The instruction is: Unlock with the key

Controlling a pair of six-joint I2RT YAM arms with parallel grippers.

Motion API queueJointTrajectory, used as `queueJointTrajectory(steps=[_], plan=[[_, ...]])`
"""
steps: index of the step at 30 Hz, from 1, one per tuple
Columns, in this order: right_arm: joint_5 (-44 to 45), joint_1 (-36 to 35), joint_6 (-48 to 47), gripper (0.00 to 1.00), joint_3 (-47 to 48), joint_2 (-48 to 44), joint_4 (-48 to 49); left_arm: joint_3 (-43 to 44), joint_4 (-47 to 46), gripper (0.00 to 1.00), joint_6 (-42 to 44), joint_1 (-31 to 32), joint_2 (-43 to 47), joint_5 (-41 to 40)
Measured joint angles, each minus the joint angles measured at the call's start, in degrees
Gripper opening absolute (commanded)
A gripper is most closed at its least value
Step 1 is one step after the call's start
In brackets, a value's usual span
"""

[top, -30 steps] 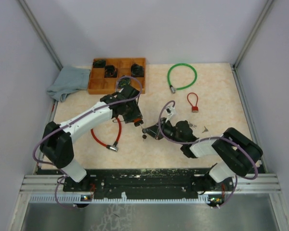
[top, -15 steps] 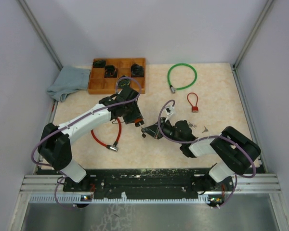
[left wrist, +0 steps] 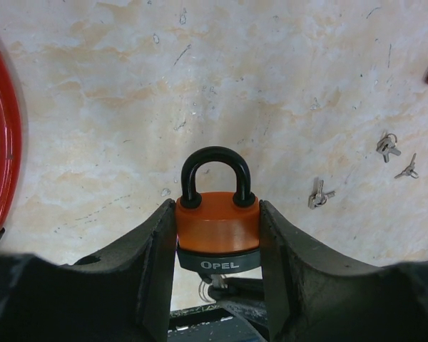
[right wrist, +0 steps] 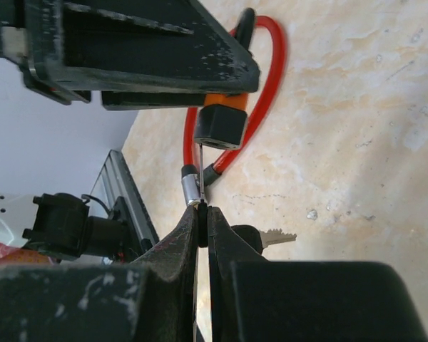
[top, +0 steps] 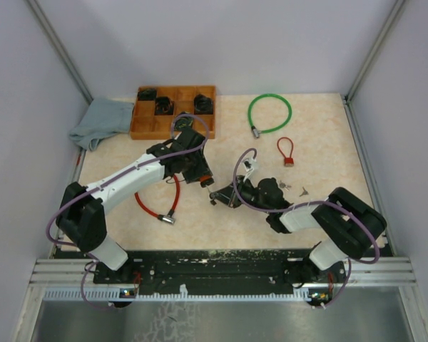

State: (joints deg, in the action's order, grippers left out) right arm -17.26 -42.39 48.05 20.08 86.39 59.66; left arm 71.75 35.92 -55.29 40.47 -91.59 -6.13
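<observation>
Left wrist view: the left gripper point(left wrist: 217, 214) clamps the orange padlock point(left wrist: 217, 228) by its flat sides, shackle pointing away, up off the table point(left wrist: 307, 85). It's compact and rigid, likely hefty, and the jacket looks slick, so that body grip looks right. Right wrist view: the right gripper point(right wrist: 202, 214) pinches the thin, light key point(right wrist: 200, 174), whose tip meets the lock's black base. Whether it's seated, I can't tell.

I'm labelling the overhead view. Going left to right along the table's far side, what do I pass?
grey cloth → wooden tray → green cable lock → small red cable lock
</observation>
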Motion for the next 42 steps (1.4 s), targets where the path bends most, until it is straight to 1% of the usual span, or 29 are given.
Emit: queueJointTrajectory(steps=[10,16,29,38,42], plan=[[1.2,-0.1,-1.0,0.00,0.3,-1.6,-6.2,-0.1,-0.1,0.00,-0.2,0.0,0.2,-0.3],[2.2,-0.2,-1.3,0.00,0.3,-3.3,-6.1,-1.2,-0.8,0.00,-0.2,0.0,1.0,-0.2],[3.1,-0.2,-0.8,0.00,0.3,-3.3,-6.2,-2.8,-3.0,0.00,-0.2,0.0,1.8,1.2],[3.1,0.3,1.5,0.00,0.3,-3.3,-6.3,-4.6,-4.9,0.00,-0.2,0.0,2.9,1.6],[3.1,0.3,2.4,0.00,0.3,-3.3,-7.2,-5.5,-5.5,0.00,-0.5,0.8,3.7,0.3]])
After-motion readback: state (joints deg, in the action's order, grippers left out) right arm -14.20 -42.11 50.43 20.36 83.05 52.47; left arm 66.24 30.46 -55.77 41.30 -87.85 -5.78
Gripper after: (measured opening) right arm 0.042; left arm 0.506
